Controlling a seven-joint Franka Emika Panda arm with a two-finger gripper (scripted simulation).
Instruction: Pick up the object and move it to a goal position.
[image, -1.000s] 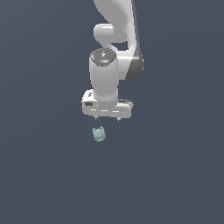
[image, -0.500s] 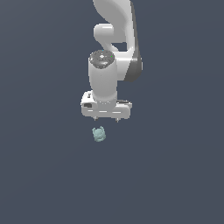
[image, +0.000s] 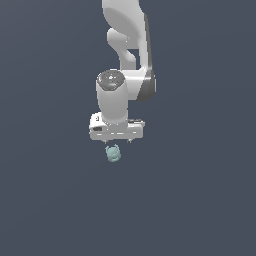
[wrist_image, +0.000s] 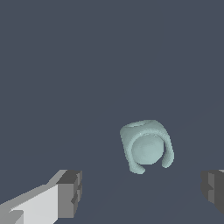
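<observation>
Item one, your white arm: it comes down from the top of the exterior view and ends in the pincer, which points straight down at the table.

Item two, your pincer: spread wide. In the wrist view you see its two dark fingertips far apart, nothing between them, neither one touching anything.

Item three, the lump: small, pale teal-green, roundish, lying on the dark grey table just under the pincer, nearer the finger on the exterior view's left. In the wrist view the lump shows a smooth rounded middle wrapped by a thicker band with two stubby ends. It sits apart from both fingertips, ahead of the line between them.
</observation>
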